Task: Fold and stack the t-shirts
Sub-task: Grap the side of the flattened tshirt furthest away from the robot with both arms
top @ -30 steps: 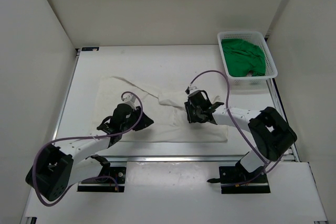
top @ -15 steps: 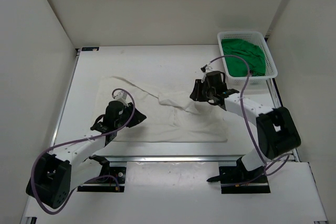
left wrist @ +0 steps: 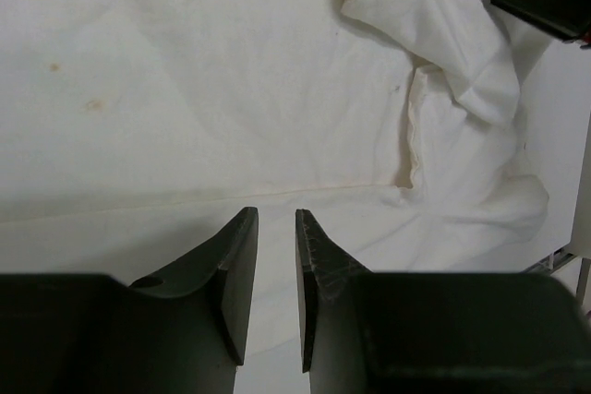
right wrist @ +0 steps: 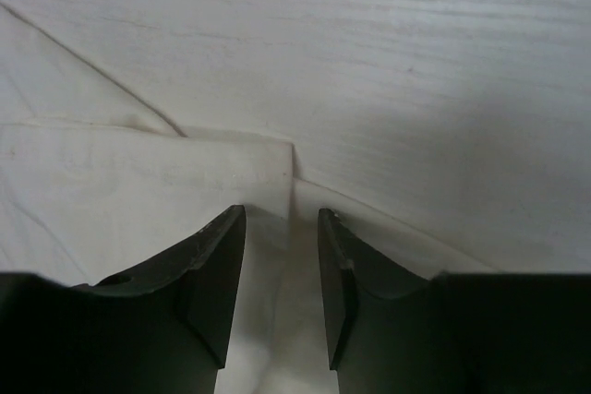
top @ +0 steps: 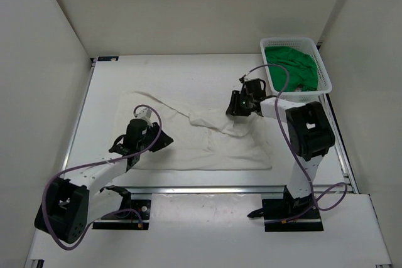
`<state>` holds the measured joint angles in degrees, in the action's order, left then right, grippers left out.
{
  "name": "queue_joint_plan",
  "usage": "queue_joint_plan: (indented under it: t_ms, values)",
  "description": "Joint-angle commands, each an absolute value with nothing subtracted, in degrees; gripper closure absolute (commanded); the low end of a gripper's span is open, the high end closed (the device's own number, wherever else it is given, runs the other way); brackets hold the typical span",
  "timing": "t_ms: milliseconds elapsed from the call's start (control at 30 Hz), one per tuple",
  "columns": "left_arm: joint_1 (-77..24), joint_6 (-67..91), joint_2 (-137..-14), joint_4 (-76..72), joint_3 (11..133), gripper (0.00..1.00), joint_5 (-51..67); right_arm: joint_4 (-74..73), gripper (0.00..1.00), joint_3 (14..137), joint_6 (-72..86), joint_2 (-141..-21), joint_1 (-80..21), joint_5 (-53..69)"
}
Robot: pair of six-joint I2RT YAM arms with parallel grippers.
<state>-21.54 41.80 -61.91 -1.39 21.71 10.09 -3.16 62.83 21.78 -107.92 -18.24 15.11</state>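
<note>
1. Carries right gripper farther back than before, jaws parted, empty, over spread white cloth t-shirt.
2. Holds left gripper likewise unclenched above it.
3. Shows white table beneath shirt, plain white walls around.

The top view looks steeply down from overhead onto the whole surface. Both wrist views sit close above the white t-shirt, looking past their jaws; all three views share it.
</note>
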Motion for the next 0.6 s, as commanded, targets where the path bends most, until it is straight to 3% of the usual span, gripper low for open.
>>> queue_joint_plan:
  t_ms: [0,267,500,567]
  values:
    - [-22.1,40.8,-63.0,-2.4,23.7,0.66,10.8,-1.8,0.64,66.6,21.8,-111.1,-18.7,17.9]
    - [-21.8,40.9,-64.7,-3.0,23.6,0.66,10.7,4.3,0.66,65.2,25.1,-110.7,-17.2,24.6]
    - [-21.5,41.0,-65.7,-3.1,23.9,0.66,10.5,11.6,0.84,61.3,25.6,-106.5,-17.0,27.2]
    - [-21.9,40.5,-66.0,-3.3,24.0,0.65,10.6,15.0,0.79,59.2,25.7,-104.8,-16.9,26.7]
